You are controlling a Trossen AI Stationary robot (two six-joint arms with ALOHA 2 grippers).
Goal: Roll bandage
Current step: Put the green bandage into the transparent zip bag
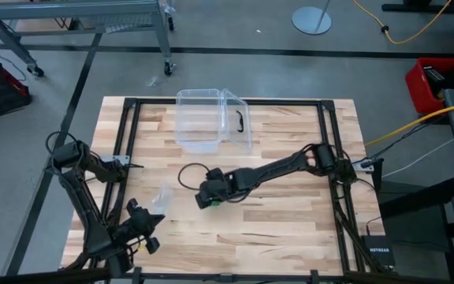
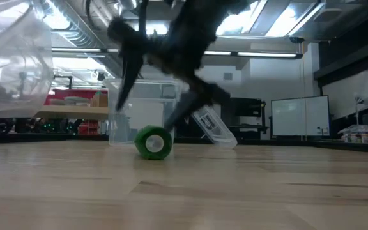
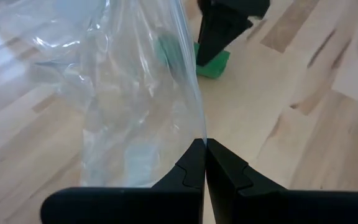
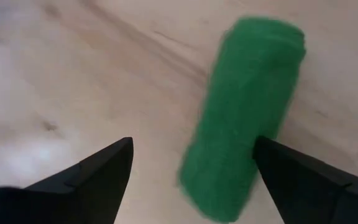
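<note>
Two grippers busy: my left gripper (image 3: pixel 204 163) pinched on wrapper (image 3: pixel 135 81), lifting it clear; right gripper (image 4: pixel 191 165) spread, straddling rolled bandage (image 4: pixel 244 112) on desk (image 1: pixel 290 229), ungrasped.

I am seeing open plank tabletop (image 1: pixel 290 221) lying across the near right side. The clear plastic box with a black handle (image 1: pixel 211 118) is blocking the far middle, the crinkly clear plastic wrapper (image 1: pixel 162 197) is hanging near left, and the stubby green cloth roll (image 1: pixel 211 202) is sitting at centre.
</note>
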